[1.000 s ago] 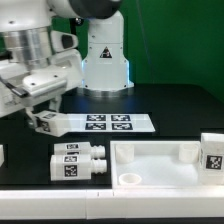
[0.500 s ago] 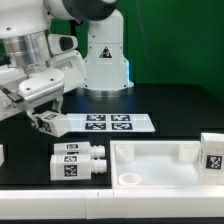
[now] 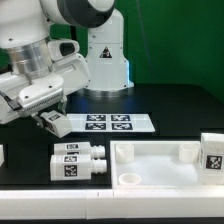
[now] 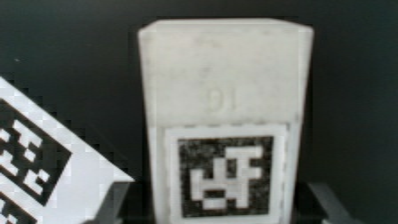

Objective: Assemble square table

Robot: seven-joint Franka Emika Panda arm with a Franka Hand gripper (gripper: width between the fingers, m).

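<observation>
**Gripper** (image 3: 49, 121) (image 4: 217, 207): one. It was clamped on a single leg (image 3: 55, 125) (image 4: 222, 90), with the jaws only as far apart as the leg's width. In the wrist view the dark fingers (image 4: 329, 203) sat tight against both flanks of the leg, whose tag faced the camera. In the exterior view the leg hung tilted at the end of the marker board (image 3: 112, 123) on that view's left. Whether it touched the board could not be told.

**Change from the earlier frames:** the wrist had swung slightly down and toward the exterior view's right, carrying the leg with it. The other parts lay as before.

**Count, square table parts:**
- Slab (image 3: 165, 172): one, flat on the bench (image 3: 175, 105) at the near edge, rim upward.
- Legs: four.
  - One was in the gripper.
  - A pair of legs (image 3: 80, 160) lay side by side just beside the slab, on the exterior view's left.
  - One upright leg (image 3: 212, 153) stood at the slab's far end, on the exterior view's right.
- Marker board: one.
- White piece (image 3: 2, 153): one, cut off by the frame edge, kind not determinable.
</observation>
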